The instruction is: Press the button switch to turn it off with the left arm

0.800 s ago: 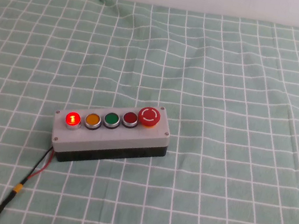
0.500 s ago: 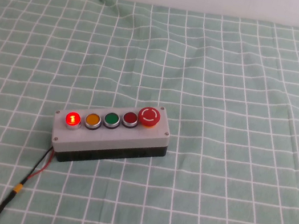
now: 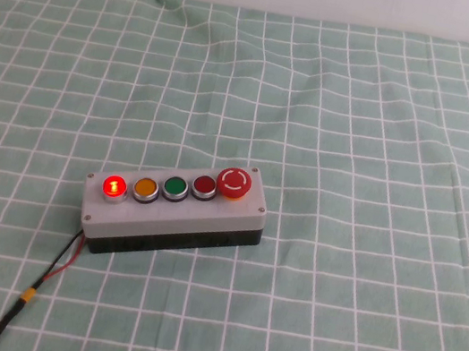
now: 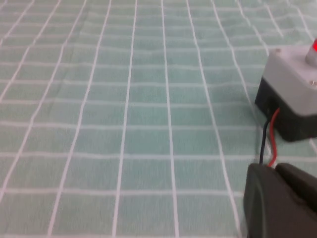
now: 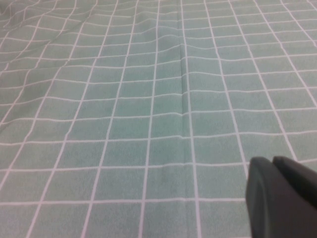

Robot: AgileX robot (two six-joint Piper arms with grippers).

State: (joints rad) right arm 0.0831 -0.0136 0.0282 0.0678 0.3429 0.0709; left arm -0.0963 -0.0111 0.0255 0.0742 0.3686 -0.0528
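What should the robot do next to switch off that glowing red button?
Probably bring the left hand up over the control box and above the lit button switch. The button glows at the box's left end, untouched. The left hand sits low by the box's wired end, fingers together; the right hand, also shut, lies over bare cloth.

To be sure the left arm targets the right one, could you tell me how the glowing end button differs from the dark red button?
The button switch is lit bright red at the box's left end; the dark red button is unlit, fourth along. Both are small, round and silver-ringed. The left gripper sits low near the box's wired end; the right gripper hovers over bare cloth.
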